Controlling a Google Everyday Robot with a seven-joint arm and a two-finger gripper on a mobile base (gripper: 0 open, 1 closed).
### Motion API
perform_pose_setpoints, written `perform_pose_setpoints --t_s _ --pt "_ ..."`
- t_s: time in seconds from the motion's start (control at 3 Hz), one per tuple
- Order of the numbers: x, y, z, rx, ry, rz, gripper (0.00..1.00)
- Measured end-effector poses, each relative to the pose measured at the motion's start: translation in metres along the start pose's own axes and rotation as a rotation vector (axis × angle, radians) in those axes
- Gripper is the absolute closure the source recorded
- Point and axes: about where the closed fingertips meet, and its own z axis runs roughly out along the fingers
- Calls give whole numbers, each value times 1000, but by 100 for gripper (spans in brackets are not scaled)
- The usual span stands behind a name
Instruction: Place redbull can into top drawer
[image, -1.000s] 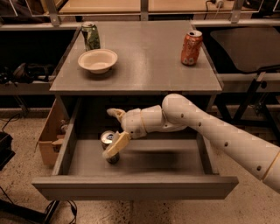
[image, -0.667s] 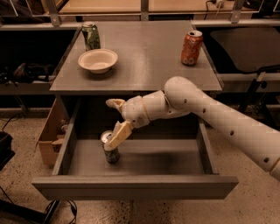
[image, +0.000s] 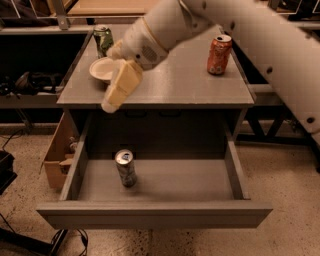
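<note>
The redbull can (image: 126, 167), slim and silver with bluish-grey patterning, stands upright in the left part of the open top drawer (image: 155, 215), free of any grip. My gripper (image: 112, 79) is open and empty. It hangs well above the can, over the front left of the cabinet top. One cream finger (image: 122, 84) points down past the cabinet's front edge. The white arm reaches in from the upper right.
On the grey cabinet top (image: 175, 85) stand a green can (image: 103, 39) at the back left, a white bowl (image: 101, 69) partly behind my gripper, and an orange-red can (image: 220, 54) at the right. A cardboard box (image: 56, 157) sits on the floor left of the drawer.
My gripper has let go of the redbull can and risen up out of the drawer to above the cabinet top. The can stays upright in the drawer.
</note>
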Motion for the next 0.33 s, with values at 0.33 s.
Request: perform_pose_setpoints --t_s 0.33 --pt "-45 6 -84 207 175 27 0"
